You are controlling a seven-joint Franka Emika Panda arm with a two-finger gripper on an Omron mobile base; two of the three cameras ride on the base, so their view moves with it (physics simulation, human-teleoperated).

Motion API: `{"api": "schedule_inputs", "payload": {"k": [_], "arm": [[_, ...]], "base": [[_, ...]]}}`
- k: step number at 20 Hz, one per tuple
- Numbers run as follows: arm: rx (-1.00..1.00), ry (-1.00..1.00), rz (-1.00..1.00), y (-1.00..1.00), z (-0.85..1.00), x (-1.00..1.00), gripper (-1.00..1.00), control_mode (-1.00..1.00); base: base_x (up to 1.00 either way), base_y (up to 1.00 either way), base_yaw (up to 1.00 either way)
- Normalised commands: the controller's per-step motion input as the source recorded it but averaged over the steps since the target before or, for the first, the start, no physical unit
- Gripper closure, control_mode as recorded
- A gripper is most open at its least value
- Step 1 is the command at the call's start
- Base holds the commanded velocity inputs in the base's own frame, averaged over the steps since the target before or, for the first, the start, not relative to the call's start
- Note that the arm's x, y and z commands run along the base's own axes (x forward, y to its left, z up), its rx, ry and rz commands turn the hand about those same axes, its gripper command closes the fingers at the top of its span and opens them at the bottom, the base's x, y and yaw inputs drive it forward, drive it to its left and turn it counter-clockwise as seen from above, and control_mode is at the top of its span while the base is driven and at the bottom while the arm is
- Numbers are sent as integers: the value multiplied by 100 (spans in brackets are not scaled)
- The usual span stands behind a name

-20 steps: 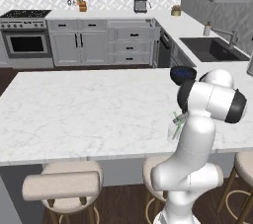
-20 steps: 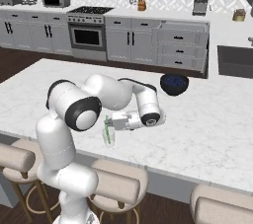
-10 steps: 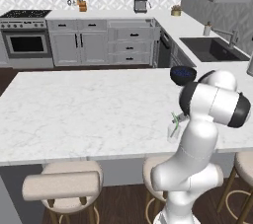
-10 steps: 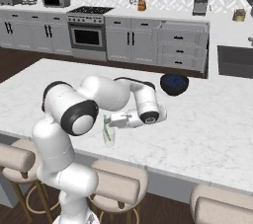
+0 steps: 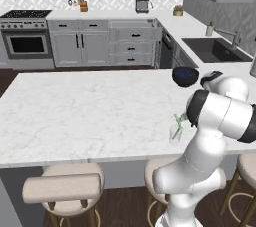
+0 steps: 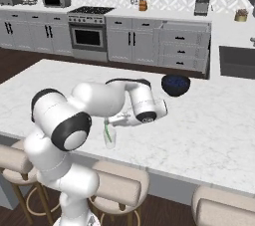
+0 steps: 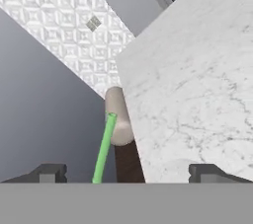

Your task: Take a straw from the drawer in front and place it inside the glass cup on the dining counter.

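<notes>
One straw (image 5: 177, 122) standing tilted inside glass cup (image 5: 175, 133), lower right of centre on dining counter (image 5: 90, 116) near its front edge; gripper (image 7: 127, 172) spread wide, gripping nothing. Placement step seemingly complete; next: lifting hand clear without knocking cup

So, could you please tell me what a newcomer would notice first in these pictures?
Probably the white arm bent low over the near edge of the marble dining counter. Next, the green straw standing tilted in the glass cup there, with the open gripper right beside it. A black bowl sits farther back on the counter.
</notes>
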Motion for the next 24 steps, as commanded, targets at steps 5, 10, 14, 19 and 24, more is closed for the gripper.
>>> {"api": "schedule_inputs", "payload": {"k": [5,10,14,19,24], "arm": [[-15,-3,-17,-27,29,4,-100,-100],[-13,0,-21,-36,51,-8,-100,-100],[-22,-10,-23,-2,83,-77,-100,-100],[-44,-19,-23,32,64,-100,-100,-100],[-60,-10,-20,79,25,-78,-100,-100]], "base": [[0,0,0],[0,0,0],[0,0,0],[0,0,0],[0,0,0]]}}
